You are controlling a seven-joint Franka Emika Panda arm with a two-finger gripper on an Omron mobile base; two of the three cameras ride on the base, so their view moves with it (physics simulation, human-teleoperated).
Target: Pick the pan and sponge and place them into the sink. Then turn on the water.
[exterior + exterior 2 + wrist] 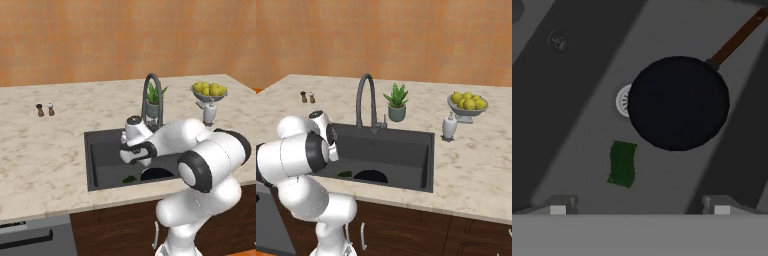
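While flat, pan (678, 102) handle upper-right

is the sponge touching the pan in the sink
Apart. The hand view looks down into the sink: bare grey floor plainly separates the sponge from the rim of the pan.

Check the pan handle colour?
Reddish brown, unlike the black pan body; the handle shows best in the hand view, running toward the upper right.
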